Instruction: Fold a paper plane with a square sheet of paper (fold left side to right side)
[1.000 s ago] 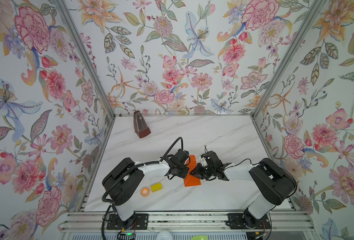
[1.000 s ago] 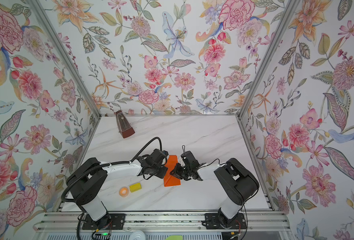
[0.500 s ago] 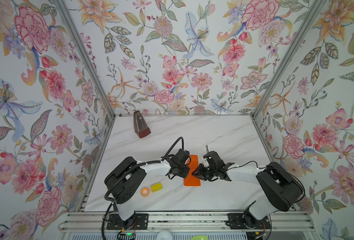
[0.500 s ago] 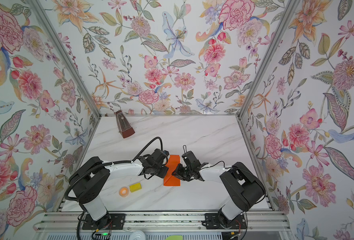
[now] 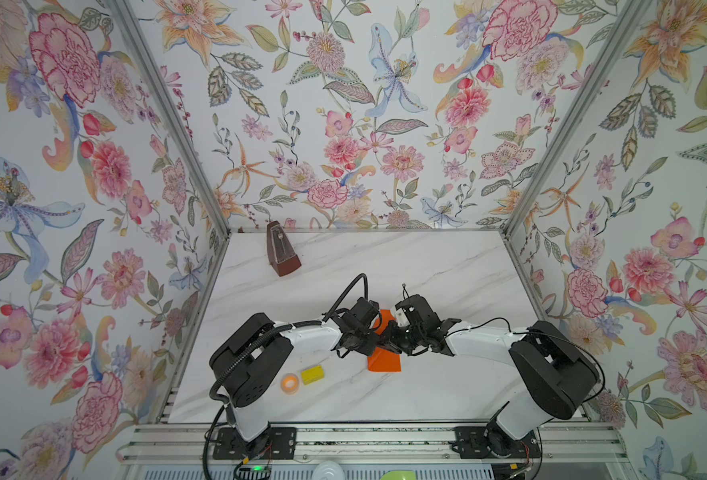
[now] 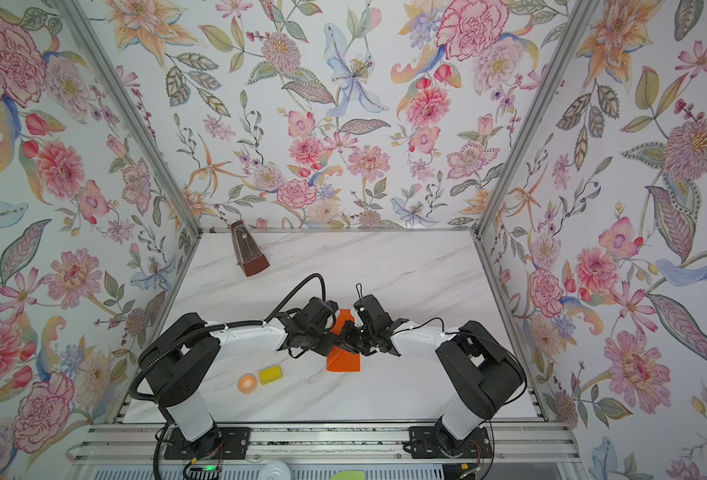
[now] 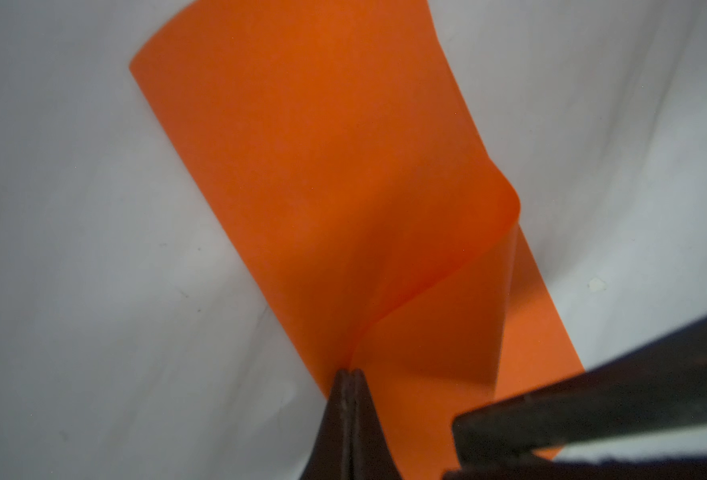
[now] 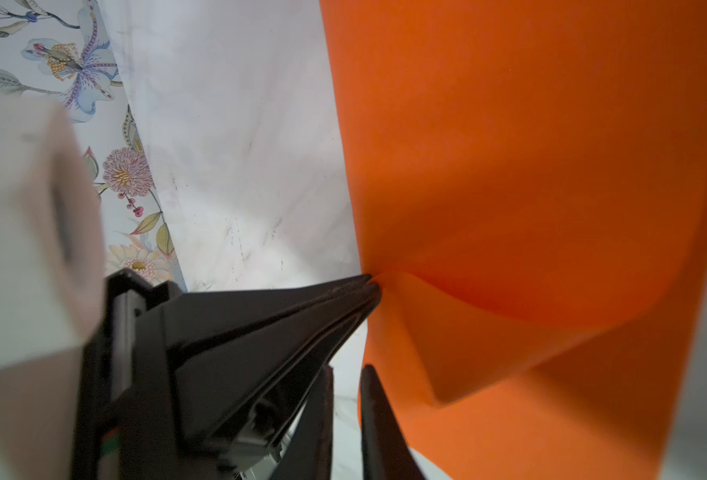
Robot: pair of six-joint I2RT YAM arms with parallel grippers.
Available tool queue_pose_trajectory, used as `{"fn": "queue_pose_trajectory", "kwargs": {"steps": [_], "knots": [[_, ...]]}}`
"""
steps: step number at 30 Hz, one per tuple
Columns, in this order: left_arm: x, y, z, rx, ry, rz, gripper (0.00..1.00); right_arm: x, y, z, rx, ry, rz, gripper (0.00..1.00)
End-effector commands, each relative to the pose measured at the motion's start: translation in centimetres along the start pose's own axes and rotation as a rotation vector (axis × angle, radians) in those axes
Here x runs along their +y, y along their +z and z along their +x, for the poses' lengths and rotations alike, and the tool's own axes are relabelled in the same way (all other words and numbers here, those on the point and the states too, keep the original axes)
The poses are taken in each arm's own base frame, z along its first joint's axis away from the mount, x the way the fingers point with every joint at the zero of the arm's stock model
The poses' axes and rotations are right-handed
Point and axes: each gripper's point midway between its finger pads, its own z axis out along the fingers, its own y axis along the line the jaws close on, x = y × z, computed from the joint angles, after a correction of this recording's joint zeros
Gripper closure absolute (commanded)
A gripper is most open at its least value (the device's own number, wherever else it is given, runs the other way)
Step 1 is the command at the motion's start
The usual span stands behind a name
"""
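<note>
Floral-papered walls [image 5: 343, 124] enclose a brightly lit white marble tabletop [image 5: 426, 266].

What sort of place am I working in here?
Most likely a purpose-built robot test booth, not a real room: floral wallpaper panels set in aluminium posts box in a marble-look tabletop. The left arm and right arm are bolted to a rail along its front edge.
</note>
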Motion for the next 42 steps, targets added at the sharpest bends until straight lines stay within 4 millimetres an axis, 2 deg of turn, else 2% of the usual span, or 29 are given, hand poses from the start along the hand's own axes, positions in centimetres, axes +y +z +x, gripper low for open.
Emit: {"fn": "queue_pose_trajectory", "kwargs": {"steps": [1, 8, 18, 20, 23, 27, 30, 36, 42], "knots": [[2.4, 1.3, 3.1, 0.119, -0.001, -0.086, 1.0, -1.5, 0.8, -0.1, 0.006, 0.01, 0.053, 0.85], [2.8, 1.6, 3.6, 0.142, -0.001, -0.106, 1.0, -6.7, 0.8, 1.8, 0.027, 0.038, 0.191, 0.85], [3.0, 2.2, 4.6, 0.18, 0.009, -0.105, 1.0, -13.5, -1.4, 6.7, 0.075, 0.1, 0.312, 0.86], [2.8, 2.3, 4.6, 0.178, 0.023, -0.092, 1.0, -13.9, -2.0, 7.2, 0.075, 0.106, 0.319, 0.86], [2.3, 2.3, 4.4, 0.172, 0.051, -0.063, 1.0, -11.9, -2.8, 6.4, 0.042, 0.072, 0.263, 0.86], [1.5, 2.5, 4.0, 0.157, 0.106, -0.019, 1.0, -6.1, -3.9, 3.8, -0.019, -0.052, 0.113, 0.86], [0.9, 2.5, 3.7, 0.148, 0.151, 0.011, 1.0, -3.1, -4.3, 2.2, -0.025, -0.11, 0.043, 0.89], [0.1, 2.5, 3.3, 0.134, 0.228, 0.062, 1.0, -1.9, -3.5, 0.4, 0.023, -0.136, 0.02, 0.92], [0.0, 2.5, 3.2, 0.135, 0.262, 0.068, 1.0, -2.3, -2.6, 0.2, 0.078, -0.148, 0.027, 0.93]]}}
